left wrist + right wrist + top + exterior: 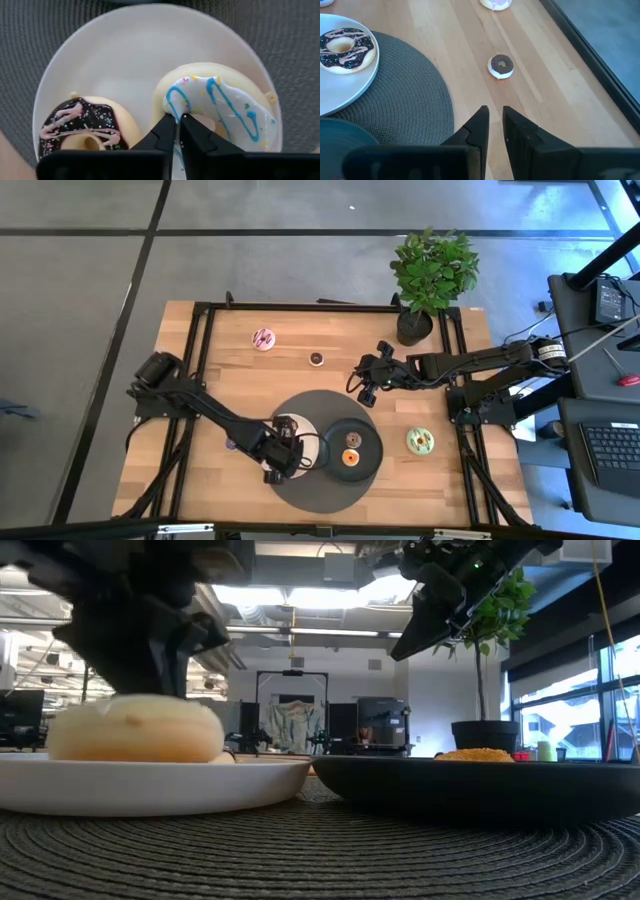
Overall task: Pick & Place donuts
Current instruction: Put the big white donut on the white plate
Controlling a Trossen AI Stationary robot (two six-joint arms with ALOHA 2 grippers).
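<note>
Left hand (177,131) looks closed right above the cream donut (220,107) on the white plate (125,50); any sideways drag could shove it off. Right hand (495,122) hovers near-closed, empty.

Grey floor (80,300), ceiling lights (300,595), perhaps windows (615,690) rightward.

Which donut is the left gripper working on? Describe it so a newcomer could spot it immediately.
Start at the round grey woven mat near the table's front edge; on its left part sits a white plate holding two donuts. The left gripper is over the cream donut with white icing, blue squiggles and coloured sprinkles. Its neighbour on the plate is the chocolate-iced donut with pink drizzle.
</note>
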